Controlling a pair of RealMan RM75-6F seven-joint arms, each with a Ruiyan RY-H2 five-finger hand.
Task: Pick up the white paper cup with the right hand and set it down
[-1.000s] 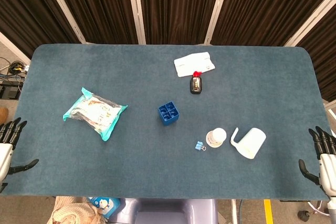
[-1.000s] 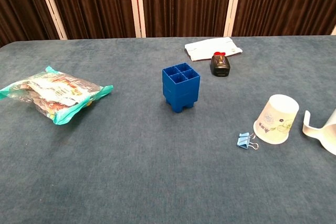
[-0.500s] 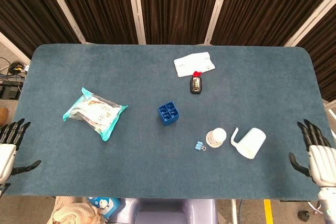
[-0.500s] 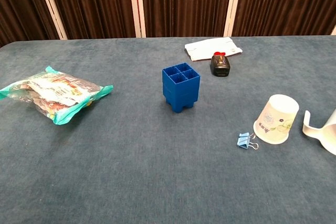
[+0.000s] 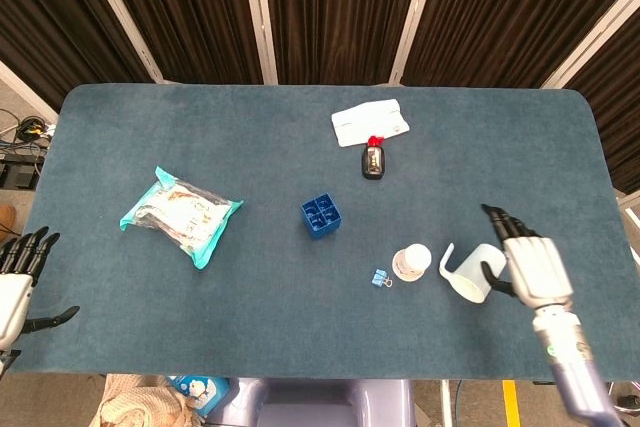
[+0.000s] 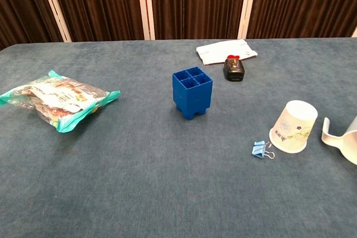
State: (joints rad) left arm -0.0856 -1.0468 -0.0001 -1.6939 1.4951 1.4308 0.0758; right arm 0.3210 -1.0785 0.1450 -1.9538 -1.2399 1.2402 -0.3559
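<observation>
right hand [image 5: 530, 267]: over the tabletop near the right edge, fingers spread apart, holding nothing; it sits just over the right end of the white scoop
white scoop [image 5: 472, 271]: lies on its side, partly under the right hand, just right of the cup
white paper cup [image 5: 411, 262]: stands upside down on the tabletop, wide rim down, with a small printed picture on its side [image 6: 293, 126]; nothing touches it
blue clip [image 5: 380, 278]: lies just left of the cup
blue box [image 5: 320, 216]: stands near the middle, with four square holes on top
black thing with red top [image 5: 373, 160]: lies further back, just in front of a white flat pack [image 5: 370, 122]
snack bag [image 5: 181, 215]: lies on the left part of the tabletop [image 5: 150, 127]
left hand [image 5: 18, 277]: at the left near edge, fingers spread, holding nothing
</observation>
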